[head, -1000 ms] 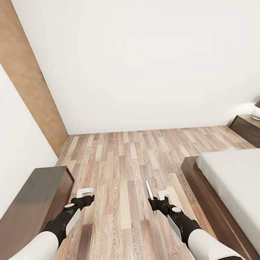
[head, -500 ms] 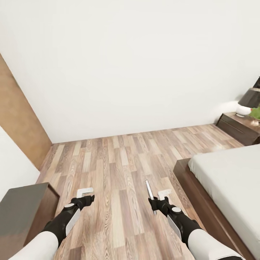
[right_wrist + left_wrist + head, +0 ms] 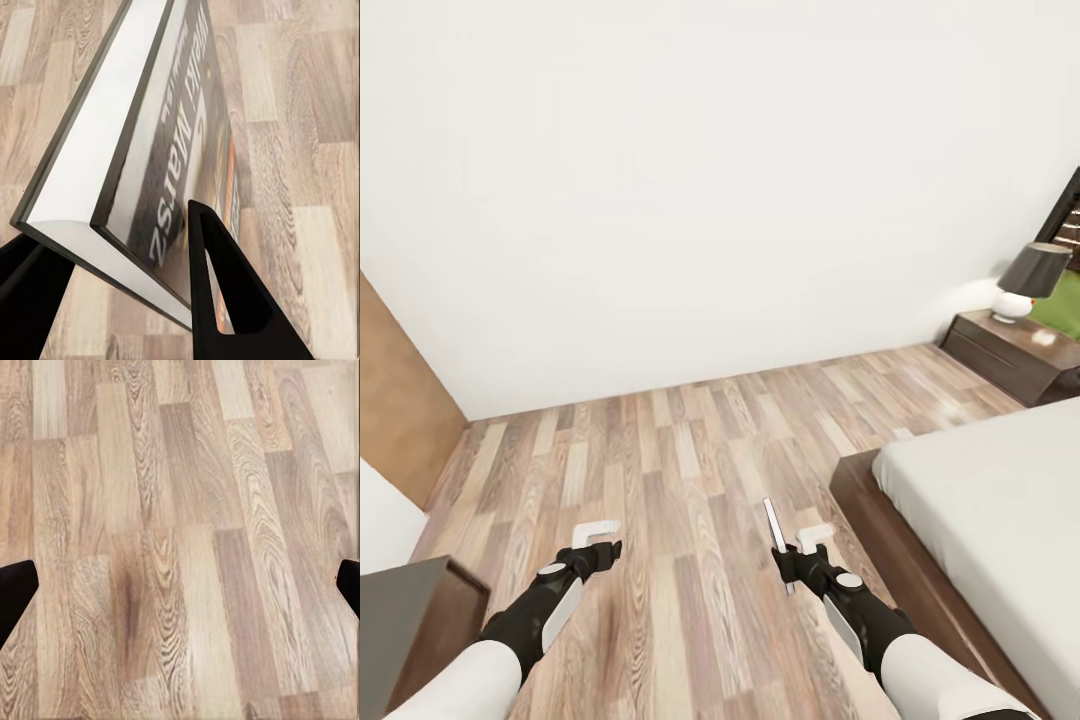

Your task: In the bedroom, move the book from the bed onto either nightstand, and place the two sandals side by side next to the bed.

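— While both arms are reaching out low over the wood-plank floor (image 3: 690,480), what is the right gripper (image 3: 792,560) carrying?

— It is pinching the book (image 3: 774,535), which is standing on edge and showing only as a thin sliver from the head view. In the right wrist view the book (image 3: 150,157) is filling most of the frame, its dark cover with white lettering and an orange band facing one black finger (image 3: 225,292), while the other finger is pressing against the opposite cover.

— And the left gripper (image 3: 598,545)?

— It is hanging spread wide with nothing in it. In the left wrist view its two dark fingertips (image 3: 15,596) are sitting at opposite edges of the picture, with bare planks between them.

— Where is the bed (image 3: 980,520) lying?

— It is lying to the robot's right, its light-grey mattress resting on a dark-brown frame, near the right arm but apart from it.

— Is a nightstand (image 3: 1010,355) showing?

— Yes, it is standing beyond the bed against the white wall (image 3: 690,200), well apart from the book. A lamp (image 3: 1028,282) with a dark shade and a white base is sitting on its top.

— Anything on the robot's left?

— A dark-brown cabinet (image 3: 410,625) is sitting at the lower left corner, just beside the left arm
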Tool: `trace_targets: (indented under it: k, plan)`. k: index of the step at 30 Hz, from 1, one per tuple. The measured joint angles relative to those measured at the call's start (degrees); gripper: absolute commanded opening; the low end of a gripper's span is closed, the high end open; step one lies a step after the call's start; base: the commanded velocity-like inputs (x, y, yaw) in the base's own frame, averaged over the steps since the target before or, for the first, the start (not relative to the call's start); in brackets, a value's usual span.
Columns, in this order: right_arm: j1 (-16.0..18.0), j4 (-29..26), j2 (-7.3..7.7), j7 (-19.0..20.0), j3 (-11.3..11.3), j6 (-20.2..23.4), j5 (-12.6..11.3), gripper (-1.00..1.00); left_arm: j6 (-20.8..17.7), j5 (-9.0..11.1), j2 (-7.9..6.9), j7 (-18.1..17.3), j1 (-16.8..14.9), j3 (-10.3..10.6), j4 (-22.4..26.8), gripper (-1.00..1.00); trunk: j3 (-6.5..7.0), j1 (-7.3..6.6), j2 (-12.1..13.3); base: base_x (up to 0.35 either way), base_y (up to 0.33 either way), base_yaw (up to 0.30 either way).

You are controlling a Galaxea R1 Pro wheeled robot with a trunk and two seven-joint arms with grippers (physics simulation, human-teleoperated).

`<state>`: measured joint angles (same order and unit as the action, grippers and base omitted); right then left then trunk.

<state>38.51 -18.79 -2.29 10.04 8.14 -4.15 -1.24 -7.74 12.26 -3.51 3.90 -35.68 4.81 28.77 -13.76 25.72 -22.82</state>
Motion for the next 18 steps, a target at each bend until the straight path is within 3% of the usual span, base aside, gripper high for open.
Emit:
trace_targets:
  k: [9,18]
  plan:
    - [0.0,0.0,0.00,0.0,0.0,0.0,0.0,-1.00,-0.1,0.0,0.00,0.0,0.0,0.0,0.0,1.00,0.00,0.00,0.0,0.338,0.013,-0.277]
    - [0.0,0.0,0.01,0.0,0.1,0.1,0.0,-1.00,-0.1,0.0,0.00,0.0,0.0,0.0,0.0,1.00,0.00,0.00,0.0,0.328,0.143,-0.284]
